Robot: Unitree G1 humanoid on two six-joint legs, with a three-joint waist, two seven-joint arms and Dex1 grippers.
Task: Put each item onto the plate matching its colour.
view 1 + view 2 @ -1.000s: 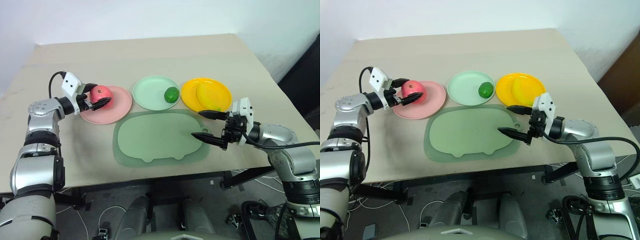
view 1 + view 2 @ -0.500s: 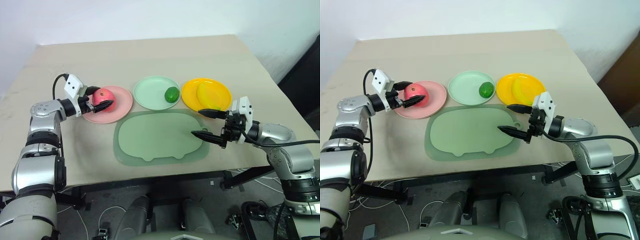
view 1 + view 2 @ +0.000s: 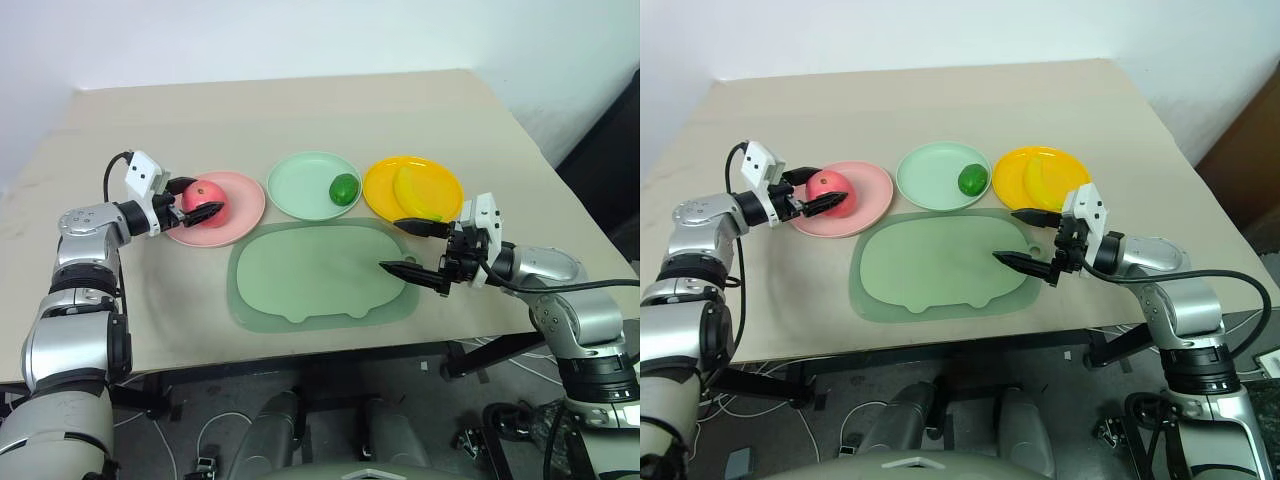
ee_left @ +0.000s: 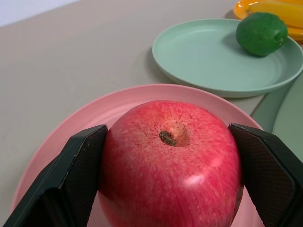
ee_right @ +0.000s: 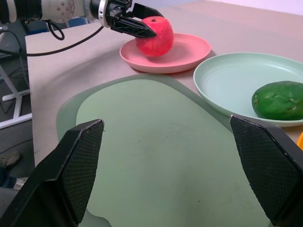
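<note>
nearest you, the right gripper (image 3: 412,247) hangs wide and empty over the green mat (image 3: 315,272). farther off, the left gripper (image 3: 196,199) clasps the apple (image 3: 207,199) side to side, directly over the pink plate (image 3: 240,211); you need only release it

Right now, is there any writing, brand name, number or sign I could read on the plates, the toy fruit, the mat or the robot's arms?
None: no readable text anywhere.
The pink plate, mint green plate, yellow-orange plate, apple, green fruit, banana and green mat are plain.
The arms bear no legible markings.
</note>
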